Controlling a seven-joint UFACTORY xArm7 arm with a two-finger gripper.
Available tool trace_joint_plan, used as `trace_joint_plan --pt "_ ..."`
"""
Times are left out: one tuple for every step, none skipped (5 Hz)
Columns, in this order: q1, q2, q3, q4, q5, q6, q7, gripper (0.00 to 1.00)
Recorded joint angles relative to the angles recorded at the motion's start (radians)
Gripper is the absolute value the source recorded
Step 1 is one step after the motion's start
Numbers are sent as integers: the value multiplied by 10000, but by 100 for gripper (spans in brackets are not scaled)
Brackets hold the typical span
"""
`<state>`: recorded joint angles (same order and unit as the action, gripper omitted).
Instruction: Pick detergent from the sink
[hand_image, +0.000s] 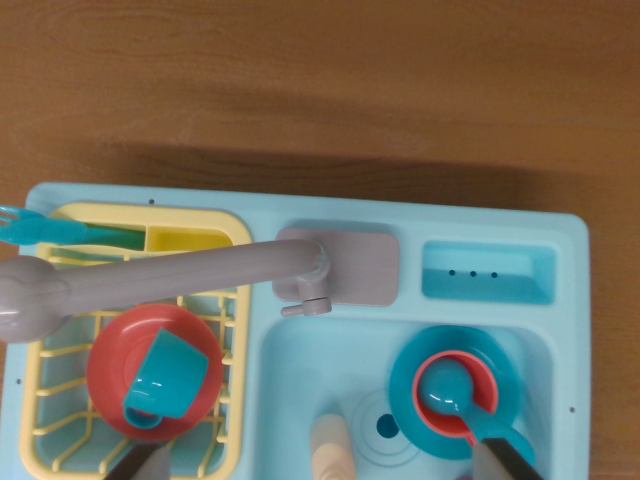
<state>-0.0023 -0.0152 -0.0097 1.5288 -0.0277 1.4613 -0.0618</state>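
Only the two dark fingertips of the gripper (322, 462) show, poking up from the bottom edge of the wrist view, one over the rack and one over the basin; they stand wide apart with nothing between them.

Starting at the wrist view's left, a teal plastic fork (40, 229) lies across the top corner of a pale yellow plastic dish rack (232, 330). Inside the rack sits a red round plastic plate (112, 352), and a teal plastic cup (166, 379) lies tipped on its side on that plate. A grey plastic tap (170, 272) runs across the rack's upper part, its rounded end at the far left and its base on a grey square mount near the middle, with a small grey lever just below.

All of this belongs to a light blue plastic toy sink unit (568, 300) resting on a brown wooden table (320, 80). In the basin, at the bottom edge, the cream-coloured rounded top of the detergent bottle (331, 446) pokes into view, just left of the ringed drain and between the two fingertips.

Further right in the basin lies a teal round plate (500, 360), carrying a red-orange plastic bowl (485, 385) with a teal plastic spoon (462, 398) resting in it. Above it is a small recessed teal tray (488, 272).
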Motion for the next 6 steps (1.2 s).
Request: trace_joint_plan --pt "-14 29 -21 -336 35 -317 -117 0" --pt "-29 61 -44 -707 73 -668 -246 0" --pt "-45 95 -67 -1089 113 -1030 -379 0" --pt "-63 132 -93 -1515 157 -1432 -527 0" --pt "-63 132 -93 -1515 157 -1432 -527 0" --pt "-82 170 -121 -1960 203 -1853 -682 0"
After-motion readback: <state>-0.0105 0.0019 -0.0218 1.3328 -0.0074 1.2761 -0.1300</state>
